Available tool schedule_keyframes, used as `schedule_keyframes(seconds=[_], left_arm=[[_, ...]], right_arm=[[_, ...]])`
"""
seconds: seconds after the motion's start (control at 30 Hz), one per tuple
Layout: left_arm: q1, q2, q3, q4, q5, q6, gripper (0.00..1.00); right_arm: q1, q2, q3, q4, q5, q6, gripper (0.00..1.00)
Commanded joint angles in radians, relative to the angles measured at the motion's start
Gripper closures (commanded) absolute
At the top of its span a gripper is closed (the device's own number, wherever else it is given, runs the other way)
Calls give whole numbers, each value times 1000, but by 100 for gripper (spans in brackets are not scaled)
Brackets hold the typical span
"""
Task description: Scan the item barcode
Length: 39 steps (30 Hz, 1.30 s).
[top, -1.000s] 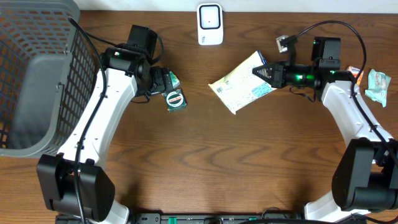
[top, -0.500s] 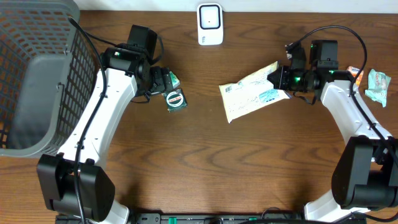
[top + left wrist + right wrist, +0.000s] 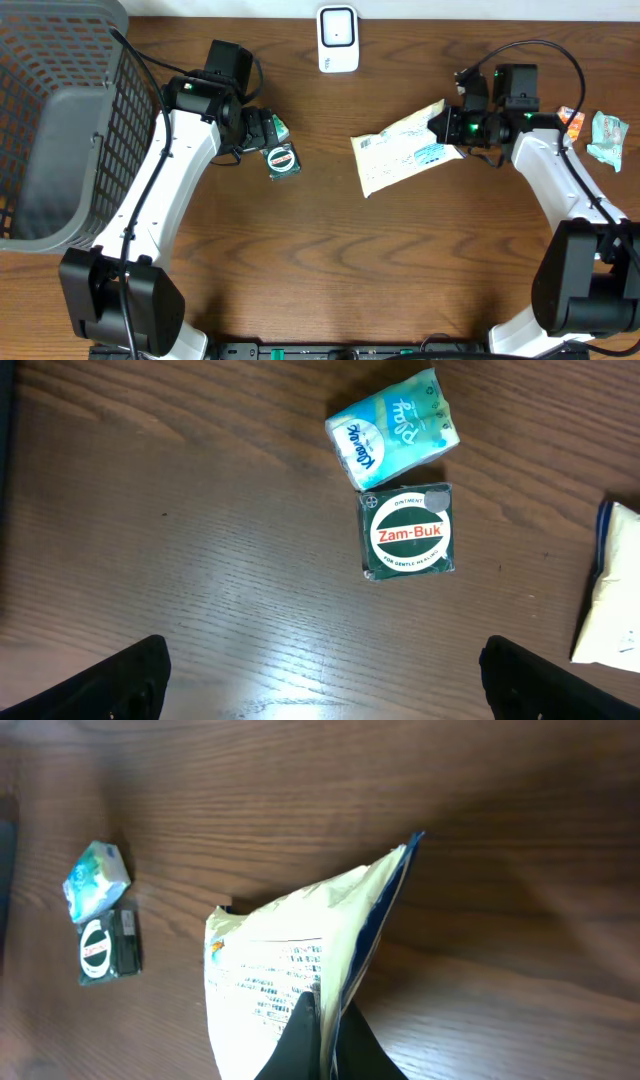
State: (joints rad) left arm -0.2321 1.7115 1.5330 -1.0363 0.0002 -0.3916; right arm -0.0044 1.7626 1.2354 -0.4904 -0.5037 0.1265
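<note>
Inventory for you: one pouch [image 3: 405,150], one tin [image 3: 284,160], two teal packs [image 3: 277,127] [image 3: 606,135], one scanner [image 3: 338,39], one basket [image 3: 60,120]. Over the last second the pouch has swung and shifted right; it sits right of the tin, below the scanner. Right gripper [image 3: 447,128]: pressed together, pinching the pouch's right edge. Left gripper [image 3: 262,134]: spread wide over the tin, holding nothing.

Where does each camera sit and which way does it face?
Overhead: above the table, looking down at both arms, basket, scanner, pouch and Zam-Buk tin.
Left wrist: on the left arm, looking down at the tin and tissue pack; open left jaws' tips in the bottom corners.
Right wrist: on the right arm, looking along the shut right jaws at the pouch they pinch.
Shared: both wrist views show tin and tissue pack.
</note>
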Motion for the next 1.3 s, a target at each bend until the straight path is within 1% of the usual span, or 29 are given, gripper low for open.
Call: schedule_keyframes(seconds=[0.0,0.07,0.13,0.27,0.4,0.53,0.67,0.77,0.83,0.87,0.97,1.0,1.07,1.13,1.17,1.27], left_arm=[[3,0,8,-3,-11,5,3],[3,0,8,-3,-11,5,2],[3,0,8,-3,-11,5,2],[3,0,8,-3,-11,5,2],[3,0,8,-3,-11,5,2],[3,0,8,-3,-11,5,2],[3,0,8,-3,-11,5,2],[3,0,8,-3,-11,5,2],[3,0,8,-3,-11,5,2],[3,0,8,-3,-11,5,3],[3,0,8,-3,-11,5,2],[3,0,8,-3,-11,5,2],[3,0,8,-3,-11,5,2],[3,0,8,-3,-11,5,2],[3,0,8,-3,-11,5,3],[3,0,8,-3,-11,5,2]], right_arm=[[10,-11,14,21,-53,15,99],[4,-45,15,33,-62,16,99],[5,-79,15,29,-26,16,99],[29,-143,15,-14,128,11,99],[86,-188,15,-56,219,-16,98],[199,-203,15,-76,411,-15,98],[352,-197,14,-109,698,-15,98],[457,-180,14,-128,800,5,99],[516,-163,14,-127,790,30,99],[555,-151,14,-122,756,66,99],[592,-148,14,-100,620,96,98],[600,-148,15,-81,532,98,90],[601,-148,15,-61,419,100,87],[601,-148,15,-59,364,125,83],[600,-148,15,-60,350,139,80],[597,-148,15,-71,339,146,80]])
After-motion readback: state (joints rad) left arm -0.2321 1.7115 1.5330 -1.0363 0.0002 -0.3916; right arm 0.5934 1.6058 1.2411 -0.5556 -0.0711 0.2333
